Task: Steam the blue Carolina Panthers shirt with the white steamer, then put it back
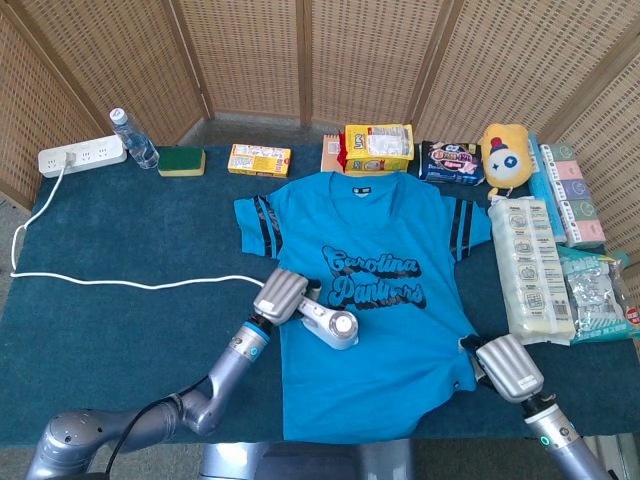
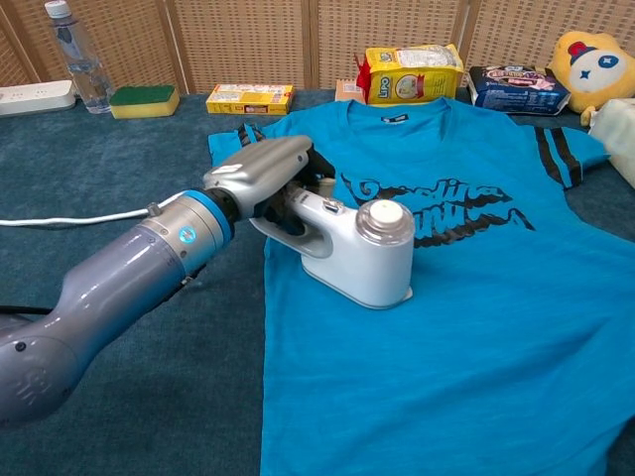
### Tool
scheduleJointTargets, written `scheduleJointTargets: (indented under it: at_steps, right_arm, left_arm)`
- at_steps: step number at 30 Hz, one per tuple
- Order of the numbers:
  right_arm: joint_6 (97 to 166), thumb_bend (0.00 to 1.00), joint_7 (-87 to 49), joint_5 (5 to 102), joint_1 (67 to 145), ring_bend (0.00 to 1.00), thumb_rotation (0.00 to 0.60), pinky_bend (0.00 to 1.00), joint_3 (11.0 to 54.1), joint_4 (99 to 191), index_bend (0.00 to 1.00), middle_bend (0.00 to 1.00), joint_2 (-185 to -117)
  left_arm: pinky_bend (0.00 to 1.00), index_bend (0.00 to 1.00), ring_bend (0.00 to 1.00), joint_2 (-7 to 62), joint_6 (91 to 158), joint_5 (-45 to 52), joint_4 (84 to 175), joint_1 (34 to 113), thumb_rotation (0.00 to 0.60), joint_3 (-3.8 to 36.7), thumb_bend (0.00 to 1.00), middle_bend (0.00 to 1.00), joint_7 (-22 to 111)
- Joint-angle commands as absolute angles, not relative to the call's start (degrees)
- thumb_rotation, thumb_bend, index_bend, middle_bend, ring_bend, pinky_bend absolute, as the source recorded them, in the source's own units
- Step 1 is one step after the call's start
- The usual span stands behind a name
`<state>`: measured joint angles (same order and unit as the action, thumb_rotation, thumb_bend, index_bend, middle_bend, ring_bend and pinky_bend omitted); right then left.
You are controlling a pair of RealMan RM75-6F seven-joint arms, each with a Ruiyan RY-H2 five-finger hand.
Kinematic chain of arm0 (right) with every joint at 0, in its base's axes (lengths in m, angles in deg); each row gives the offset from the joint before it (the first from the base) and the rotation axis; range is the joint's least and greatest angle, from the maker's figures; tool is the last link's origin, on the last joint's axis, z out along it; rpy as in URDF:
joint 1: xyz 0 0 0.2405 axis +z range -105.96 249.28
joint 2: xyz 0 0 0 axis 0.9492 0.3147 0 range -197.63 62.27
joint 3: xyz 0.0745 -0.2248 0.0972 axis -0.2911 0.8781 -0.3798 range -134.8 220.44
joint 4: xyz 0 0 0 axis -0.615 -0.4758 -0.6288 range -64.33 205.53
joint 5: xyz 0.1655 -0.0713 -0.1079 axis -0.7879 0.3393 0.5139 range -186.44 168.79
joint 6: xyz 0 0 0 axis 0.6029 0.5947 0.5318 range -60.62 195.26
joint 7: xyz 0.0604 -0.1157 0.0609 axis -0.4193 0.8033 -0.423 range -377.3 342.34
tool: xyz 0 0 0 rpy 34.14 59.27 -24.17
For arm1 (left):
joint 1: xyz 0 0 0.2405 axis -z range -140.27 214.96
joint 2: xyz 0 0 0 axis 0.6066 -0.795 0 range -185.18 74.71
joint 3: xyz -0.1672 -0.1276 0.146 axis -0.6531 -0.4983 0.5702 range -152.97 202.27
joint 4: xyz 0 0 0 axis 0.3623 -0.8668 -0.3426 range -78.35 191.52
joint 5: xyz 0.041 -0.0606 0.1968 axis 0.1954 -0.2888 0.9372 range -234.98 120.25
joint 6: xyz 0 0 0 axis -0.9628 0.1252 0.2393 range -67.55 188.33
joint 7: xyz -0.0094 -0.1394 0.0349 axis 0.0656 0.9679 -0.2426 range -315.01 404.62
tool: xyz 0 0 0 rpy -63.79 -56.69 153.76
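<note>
**Q:** Blue shirt point(image 1: 375, 300), position?

**Me:** Flat on the table point(image 1: 120, 240), front up, collar toward the far edge, "Carolina Panthers" lettering readable across the chest. Hem reaches the near edge.

**Q:** Steamer?

**Me:** White steamer point(image 2: 362, 248) sits on the shirt, over its left half, just beside the lettering. Round cap faces up. Its base touches the cloth.

**Q:** Your left hand?

**Me:** Left hand point(image 2: 263, 178) grips the steamer's handle; my fingers point(image 2: 316, 169) are wrapped around it from above. Forearm crosses the table left of the shirt. White cord point(image 1: 120, 280) runs from near my wrist across the table to the left, then up toward the power strip point(image 1: 80, 157) at the far left corner.

**Q:** Right hand?

**Me:** Right hand point(image 1: 508, 368) lies at the shirt's lower right corner, back of the hand toward the head camera. It is touching or just beside the hem there; I cannot tell whether my fingers are apart or closed on the cloth. Chest view does not show it.

**Q:** Other items logged?

**Me:** Far edge, left to right: bottle point(image 1: 133, 138), sponge point(image 1: 181, 161), small yellow box point(image 1: 259, 159), yellow bag point(image 1: 378, 147), dark packet point(image 1: 452, 161), yellow plush point(image 1: 504, 154). Packaged goods stacked along the right edge.
</note>
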<state>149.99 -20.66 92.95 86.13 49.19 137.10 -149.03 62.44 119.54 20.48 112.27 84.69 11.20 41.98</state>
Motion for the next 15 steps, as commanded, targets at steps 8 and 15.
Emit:
scheduleJointTargets:
  at_steps: [8, 15]
  right_arm:
    - [149.6, 0.59, -20.4, 92.7, 86.2, 0.65, 0.6, 0.8, 49.1, 137.4, 0.57, 0.57, -149.0]
    - [149.9, 0.59, -20.8, 92.6, 86.0, 0.66, 0.6, 0.8, 49.1, 137.3, 0.57, 0.57, -148.7]
  left_arm:
    - [0.74, 0.68, 0.68, 62.1, 120.8, 17.5, 109.5, 84.2, 0.6, 8.2, 0.41, 0.76, 41.1]
    - [0.74, 0.68, 0.68, 63.4, 121.7, 15.6, 107.2, 84.1, 0.6, 6.9, 0.41, 0.76, 39.7]
